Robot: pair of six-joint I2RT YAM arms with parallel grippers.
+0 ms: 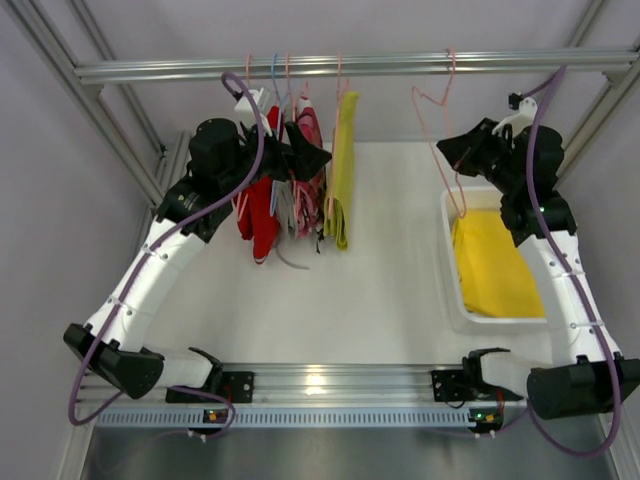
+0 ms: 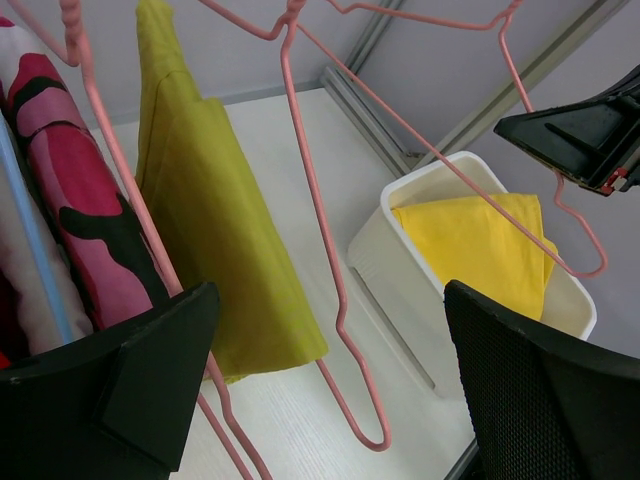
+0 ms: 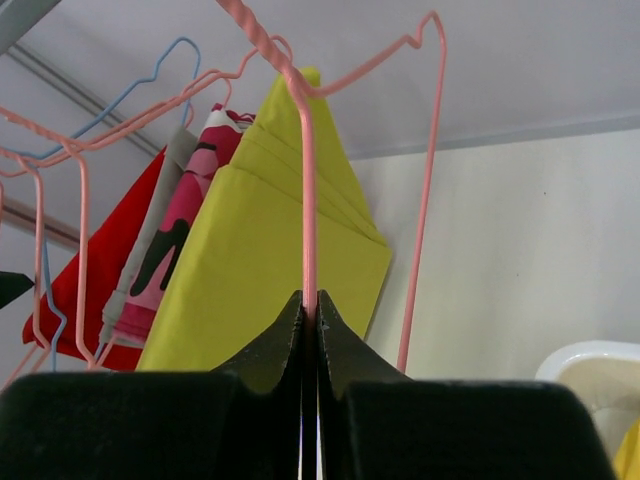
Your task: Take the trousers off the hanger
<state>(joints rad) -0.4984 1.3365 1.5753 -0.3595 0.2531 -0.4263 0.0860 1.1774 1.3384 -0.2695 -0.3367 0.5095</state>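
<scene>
Confirming task status: which step is in hand? (Operator)

The second garment, by my reading. The bright yellow trousers (image 1: 495, 265) lie folded in the white bin (image 1: 450, 290) at the right edge of the worktop (image 1: 370, 300). The yellow-green trousers (image 1: 343, 170) hang folded over a hanger on the rail (image 1: 150, 72) above the far edge, slightly left of its middle. They hang close beside the pink patterned garment (image 2: 90, 220), with the red garment (image 1: 262, 215) further left. (Technician)

State of the fingers? (Operator)

The right fingers (image 3: 265, 350) are pressed together on the wire of an empty pink hanger (image 3: 308, 200), held above the far end of the bin. The left fingers (image 2: 130, 380) are spread wide and grip nothing. They sit beside the hanging garments, and hanger wires cross the gap in the left wrist view. (Technician)

Next move? (Operator)

Judgement only: the left fingers need to close on the yellow-green trousers alone, not on the neighbouring cloth, and draw them off the hanger bar toward the right edge. The cloth is soft and may drag its hanger along the rail, so a steady pull is advised. (Technician)

Labels or writing? (Operator)

None legible in any view. (Technician)
</scene>
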